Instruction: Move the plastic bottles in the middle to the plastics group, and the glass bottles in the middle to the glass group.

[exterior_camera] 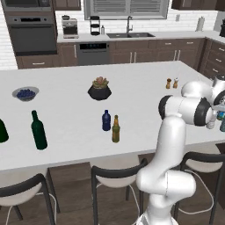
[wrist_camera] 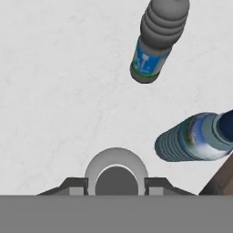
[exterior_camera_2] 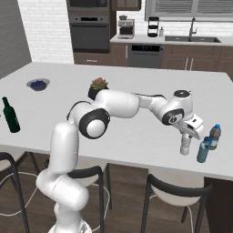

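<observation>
Beside the plastics group (exterior_camera_2: 209, 143): clear bottle (exterior_camera_2: 185, 146) upright on the surface (exterior_camera_2: 136, 132), cap between the end effector (wrist_camera: 116, 185) fingers.
Grip: jaws clear of the cap on both sides, not holding it. Advice: open fully, then lift straight up, clear of the two neighbours just beside. Blue bottle (exterior_camera: 106, 120) and amber bottle (exterior_camera: 115, 128) stand close together, mid-surface. Labels: blue-and-white bands, unreadable.

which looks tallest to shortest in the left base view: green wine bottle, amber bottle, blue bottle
1. green wine bottle, though it stands nearest the camera
2. amber bottle
3. blue bottle, slightly farther back than the amber one
</observation>
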{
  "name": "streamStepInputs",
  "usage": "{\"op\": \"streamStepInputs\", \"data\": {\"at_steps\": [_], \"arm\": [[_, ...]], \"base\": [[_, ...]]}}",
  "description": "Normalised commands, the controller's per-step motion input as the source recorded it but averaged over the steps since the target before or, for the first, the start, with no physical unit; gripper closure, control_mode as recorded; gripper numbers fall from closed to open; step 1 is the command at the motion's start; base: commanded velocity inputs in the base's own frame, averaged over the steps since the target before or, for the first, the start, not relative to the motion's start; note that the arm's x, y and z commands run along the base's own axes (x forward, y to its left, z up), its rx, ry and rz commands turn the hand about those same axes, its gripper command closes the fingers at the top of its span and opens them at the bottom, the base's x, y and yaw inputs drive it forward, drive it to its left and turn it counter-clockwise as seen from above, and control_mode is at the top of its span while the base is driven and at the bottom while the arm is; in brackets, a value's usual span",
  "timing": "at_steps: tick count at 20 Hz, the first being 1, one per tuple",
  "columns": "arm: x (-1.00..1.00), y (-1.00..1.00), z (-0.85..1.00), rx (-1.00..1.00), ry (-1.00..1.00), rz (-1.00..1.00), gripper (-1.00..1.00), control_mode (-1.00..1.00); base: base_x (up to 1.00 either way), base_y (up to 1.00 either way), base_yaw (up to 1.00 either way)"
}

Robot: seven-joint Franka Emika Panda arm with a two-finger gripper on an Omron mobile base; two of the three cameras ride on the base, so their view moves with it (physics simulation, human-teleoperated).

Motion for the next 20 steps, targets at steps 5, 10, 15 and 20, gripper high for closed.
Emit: {"op": "streamStepInputs", "data": {"at_steps": [5, 10, 15, 20], "arm": [[0.02, -0.24, 0.0, 0.0, 0.0, 0.0, 1.0, -1.0], [0.14, 0.0, -0.14, 0.0, 0.0, 0.0, 1.0, -1.0], [0.04, 0.0, -0.3, 0.0, 0.0, 0.0, 1.0, -1.0], [0.0, 0.0, -0.14, 0.0, -0.01, 0.0, 1.0, -1.0]], "base": [[0.0, 0.0, 0.0], [0.0, 0.0, 0.0], [0.0, 0.0, 0.0], [0.0, 0.0, 0.0]]}}
